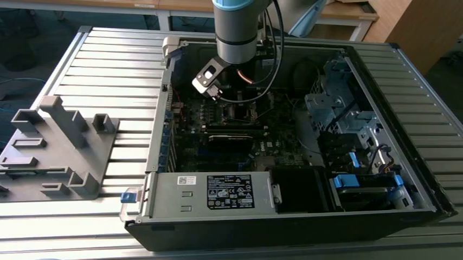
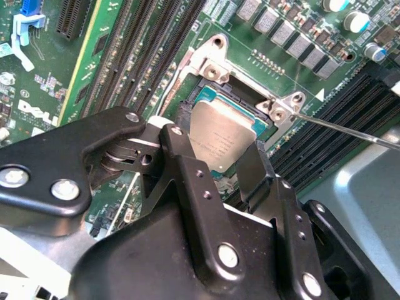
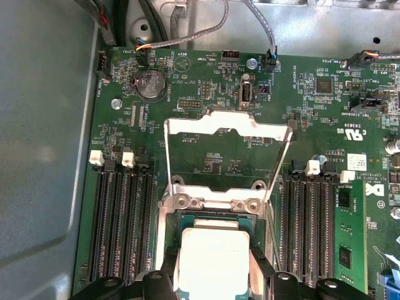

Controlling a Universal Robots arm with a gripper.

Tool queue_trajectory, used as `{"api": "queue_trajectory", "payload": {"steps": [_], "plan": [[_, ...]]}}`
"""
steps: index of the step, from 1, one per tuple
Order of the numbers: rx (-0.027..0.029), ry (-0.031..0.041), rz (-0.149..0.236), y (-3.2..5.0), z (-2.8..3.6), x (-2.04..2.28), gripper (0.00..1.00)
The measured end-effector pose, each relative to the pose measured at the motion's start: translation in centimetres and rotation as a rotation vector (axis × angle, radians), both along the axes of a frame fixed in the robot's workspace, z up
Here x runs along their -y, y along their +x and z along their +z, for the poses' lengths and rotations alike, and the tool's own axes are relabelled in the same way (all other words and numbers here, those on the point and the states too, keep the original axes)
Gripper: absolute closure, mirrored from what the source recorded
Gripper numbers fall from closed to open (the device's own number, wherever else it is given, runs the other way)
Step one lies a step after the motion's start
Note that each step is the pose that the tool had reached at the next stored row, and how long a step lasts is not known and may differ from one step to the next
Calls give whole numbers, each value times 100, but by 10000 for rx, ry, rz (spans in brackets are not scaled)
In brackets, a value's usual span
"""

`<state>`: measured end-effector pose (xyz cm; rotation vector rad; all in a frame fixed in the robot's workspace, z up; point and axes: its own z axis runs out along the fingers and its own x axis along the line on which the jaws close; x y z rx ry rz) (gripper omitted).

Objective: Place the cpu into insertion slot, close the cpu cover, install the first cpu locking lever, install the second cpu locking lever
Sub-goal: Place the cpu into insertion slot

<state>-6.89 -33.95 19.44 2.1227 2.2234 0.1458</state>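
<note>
My gripper (image 2: pixel 215 159) is shut on the cpu (image 2: pixel 225 131), a flat square chip with a dull metal top. Its black fingers (image 2: pixel 184 156) press on two opposite edges. The cpu hangs slightly tilted just over the insertion slot (image 2: pixel 206 95), a square socket with a silver rim; I cannot tell whether they touch. In the first wrist view the cpu (image 3: pixel 212 247) covers most of the insertion slot (image 3: pixel 187 219). The cpu cover (image 3: pixel 228 127) stands swung open beyond it. Two thin locking levers (image 3: pixel 167 156) are raised on either side. The exterior view shows the gripper (image 1: pixel 217 89) inside the computer case.
Long black memory slots (image 3: pixel 119 219) flank the socket, with a green module (image 3: pixel 347 237) in one. A coin battery (image 3: pixel 150 84) and cables lie beyond the cover. The case holds a power supply (image 1: pixel 217 192) and drive cage (image 1: pixel 340 108). A grey fixture (image 1: pixel 58 146) stands on the table.
</note>
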Motion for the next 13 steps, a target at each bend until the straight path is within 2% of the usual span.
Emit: {"api": "queue_trajectory", "payload": {"steps": [13], "plan": [[3, 2, 2, 1, -1, 0, 47]]}}
